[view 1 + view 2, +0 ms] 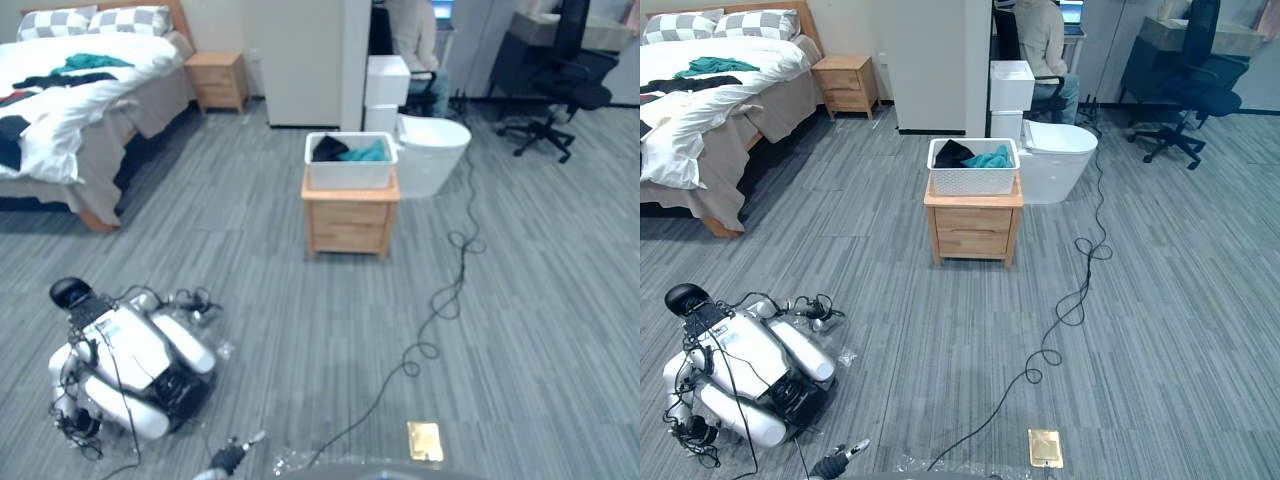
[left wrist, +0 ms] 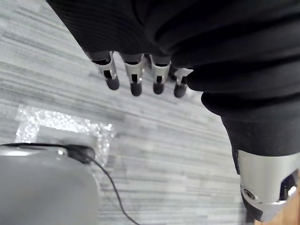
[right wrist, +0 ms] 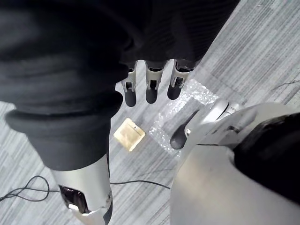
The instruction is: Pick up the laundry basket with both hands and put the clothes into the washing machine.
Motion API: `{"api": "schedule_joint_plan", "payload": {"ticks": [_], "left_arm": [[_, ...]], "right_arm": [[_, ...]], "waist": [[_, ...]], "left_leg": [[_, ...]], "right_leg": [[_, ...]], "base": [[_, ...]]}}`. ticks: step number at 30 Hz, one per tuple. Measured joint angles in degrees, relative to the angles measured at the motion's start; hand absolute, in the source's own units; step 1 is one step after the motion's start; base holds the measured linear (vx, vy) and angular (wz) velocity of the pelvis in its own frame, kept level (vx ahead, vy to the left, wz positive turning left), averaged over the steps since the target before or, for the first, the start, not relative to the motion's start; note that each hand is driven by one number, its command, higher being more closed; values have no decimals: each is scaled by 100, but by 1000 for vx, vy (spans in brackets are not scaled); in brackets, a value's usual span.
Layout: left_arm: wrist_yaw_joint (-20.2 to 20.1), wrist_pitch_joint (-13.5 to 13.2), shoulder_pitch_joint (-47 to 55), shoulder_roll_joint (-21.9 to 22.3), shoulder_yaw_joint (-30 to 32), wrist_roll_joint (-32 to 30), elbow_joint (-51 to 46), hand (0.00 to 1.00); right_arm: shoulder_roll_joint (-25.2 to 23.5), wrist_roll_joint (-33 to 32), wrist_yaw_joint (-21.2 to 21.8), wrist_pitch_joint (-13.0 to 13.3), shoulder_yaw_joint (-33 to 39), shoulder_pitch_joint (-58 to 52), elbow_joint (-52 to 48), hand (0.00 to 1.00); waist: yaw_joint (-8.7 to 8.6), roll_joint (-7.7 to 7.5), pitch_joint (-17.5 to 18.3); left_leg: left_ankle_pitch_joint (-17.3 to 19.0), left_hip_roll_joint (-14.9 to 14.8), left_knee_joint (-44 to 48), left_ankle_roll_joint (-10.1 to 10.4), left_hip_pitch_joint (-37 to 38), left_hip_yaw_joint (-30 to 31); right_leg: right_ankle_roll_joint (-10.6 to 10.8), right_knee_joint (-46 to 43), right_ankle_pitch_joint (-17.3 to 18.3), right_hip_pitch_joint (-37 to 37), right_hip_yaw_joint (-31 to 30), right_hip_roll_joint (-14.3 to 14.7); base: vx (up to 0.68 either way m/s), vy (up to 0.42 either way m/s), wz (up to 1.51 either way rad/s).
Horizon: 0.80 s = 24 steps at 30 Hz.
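A white laundry basket (image 1: 350,163) stands on a small wooden nightstand (image 1: 350,222) in the middle of the room, well ahead of me. Dark and teal clothes (image 1: 975,156) lie inside it. Behind it are a white rounded unit (image 1: 433,152) and a white box (image 1: 386,80). My left hand (image 2: 136,79) hangs over the grey floor with its fingers straight, holding nothing. My right hand (image 3: 152,86) hangs the same way, fingers relaxed and empty, above a brass floor plate (image 3: 129,134).
Another robot (image 1: 130,370) lies folded on the floor at the lower left. A bed (image 1: 70,100) with clothes fills the far left, beside a second nightstand (image 1: 218,80). An office chair (image 1: 555,90) and a seated person (image 1: 412,40) are at the back.
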State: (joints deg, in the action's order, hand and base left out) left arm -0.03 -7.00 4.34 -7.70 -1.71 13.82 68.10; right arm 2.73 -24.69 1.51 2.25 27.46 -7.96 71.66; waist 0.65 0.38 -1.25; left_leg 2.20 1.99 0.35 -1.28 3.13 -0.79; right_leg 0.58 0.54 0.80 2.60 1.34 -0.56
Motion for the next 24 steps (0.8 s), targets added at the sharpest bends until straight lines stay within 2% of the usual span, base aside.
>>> {"api": "schedule_joint_plan", "payload": {"ticks": [5,11,24], "left_arm": [[-116,-30,-259,252,7,357,175,0],[-119,-49,-316,288,3,361,223,0],[-124,-43,-316,298,-39,324,240,0]], "right_arm": [[-41,1,63,5,210,268,118,0],[-48,1,115,6,367,300,121,0],[-91,58,120,-8,583,298,124,0]], "waist": [[3,-8,-104],[2,43,-129],[4,27,-127]], "left_leg": [[1,13,-56,1,111,2],[0,-6,-105,3,180,-17],[-4,-9,-240,7,273,-69]], "right_leg": [[16,86,11,126,16,-14],[18,83,13,158,2,-2],[28,171,15,226,-14,-1]], "base": [[36,-1,1],[-16,-6,-1],[-14,-12,-1]]}}
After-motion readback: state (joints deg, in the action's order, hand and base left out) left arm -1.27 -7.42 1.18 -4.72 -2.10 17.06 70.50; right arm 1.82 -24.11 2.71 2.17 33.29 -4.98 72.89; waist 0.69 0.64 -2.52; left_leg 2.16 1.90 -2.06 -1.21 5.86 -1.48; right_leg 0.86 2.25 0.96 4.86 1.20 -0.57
